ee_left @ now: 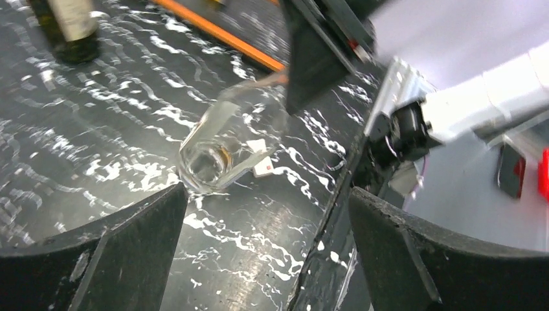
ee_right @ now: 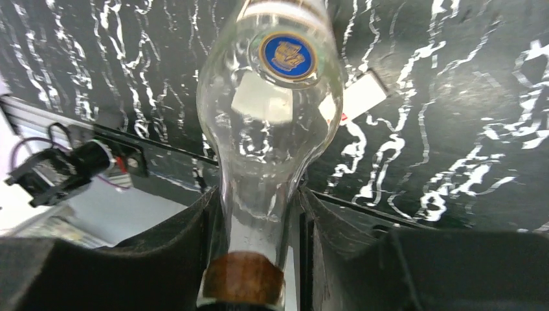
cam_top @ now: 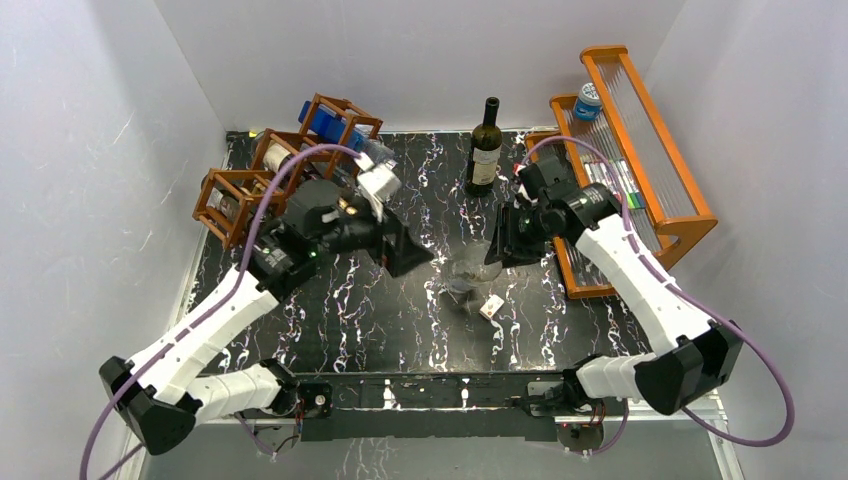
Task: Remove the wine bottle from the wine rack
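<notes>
My top camera sits high behind the arm bases, looking down over the whole tabletop (cam_top: 330, 320). The left wrist camera looks out past the left hand (ee_left: 265, 207) at the clear bottle (ee_left: 220, 149) from nearby. The right wrist camera views that same bottle from right up close, and my top view shows it too.

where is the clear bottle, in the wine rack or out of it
Out: the right tool grips the clear bottle by its neck over the table, apart from the wine rack.
</notes>
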You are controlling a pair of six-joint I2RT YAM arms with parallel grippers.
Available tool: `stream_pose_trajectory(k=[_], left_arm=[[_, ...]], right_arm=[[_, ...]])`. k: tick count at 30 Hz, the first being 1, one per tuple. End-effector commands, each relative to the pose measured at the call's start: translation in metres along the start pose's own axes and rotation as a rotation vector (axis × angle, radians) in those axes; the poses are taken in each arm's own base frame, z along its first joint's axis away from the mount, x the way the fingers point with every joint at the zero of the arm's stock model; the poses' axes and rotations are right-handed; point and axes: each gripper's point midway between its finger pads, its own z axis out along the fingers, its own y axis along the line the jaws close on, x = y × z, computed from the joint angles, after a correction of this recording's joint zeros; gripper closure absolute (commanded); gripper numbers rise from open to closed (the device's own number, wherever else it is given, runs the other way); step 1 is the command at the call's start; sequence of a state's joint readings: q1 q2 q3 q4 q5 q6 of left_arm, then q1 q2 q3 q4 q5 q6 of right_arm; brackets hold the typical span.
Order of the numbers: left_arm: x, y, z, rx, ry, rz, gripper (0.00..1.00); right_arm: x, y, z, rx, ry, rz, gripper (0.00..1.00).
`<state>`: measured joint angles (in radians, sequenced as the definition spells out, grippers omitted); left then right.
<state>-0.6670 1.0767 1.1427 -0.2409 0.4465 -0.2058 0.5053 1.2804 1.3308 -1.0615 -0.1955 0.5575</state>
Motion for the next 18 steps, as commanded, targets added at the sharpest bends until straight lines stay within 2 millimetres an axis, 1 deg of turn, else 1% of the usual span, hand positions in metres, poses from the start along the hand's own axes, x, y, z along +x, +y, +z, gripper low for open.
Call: stream_pose_trajectory(k=[1,3,5,7,9,12,14,18], left_arm=[[0.004,-0.022,0.025,0.070,-0.030,0.202,0.05],[0.013,-0.026,0.039,0.089,-0.009,0.248,0.05],[0.018,-0.026,0.050,0.084,-0.003,0.270,0.05],[0.016,-0.023,0.056,0.065,-0.018,0.266,0.05],[0.013,-0.019,0.058,0.041,-0.039,0.253,0.05],[0.012,-0.017,0.054,0.022,-0.055,0.245,0.05],[0.012,-0.015,0.046,-0.005,-0.068,0.238,0.05],[0.016,-0.011,0.029,-0.048,-0.080,0.225,0.04]], right_arm=[[-0.022,0.022,-0.037,-0.057,-0.060,-0.209,1.00],[-0.017,0.015,-0.033,-0.007,0.001,-0.231,1.00],[-0.017,0.011,-0.031,0.039,0.006,-0.247,1.00],[-0.022,0.007,-0.029,0.098,-0.013,-0.263,1.00],[-0.026,0.010,-0.026,0.126,-0.023,-0.279,1.00],[-0.034,0.019,-0.020,0.139,-0.075,-0.307,1.00],[-0.042,0.026,-0.019,0.132,-0.123,-0.324,1.00],[-0.060,0.045,-0.029,0.100,-0.192,-0.342,1.00]])
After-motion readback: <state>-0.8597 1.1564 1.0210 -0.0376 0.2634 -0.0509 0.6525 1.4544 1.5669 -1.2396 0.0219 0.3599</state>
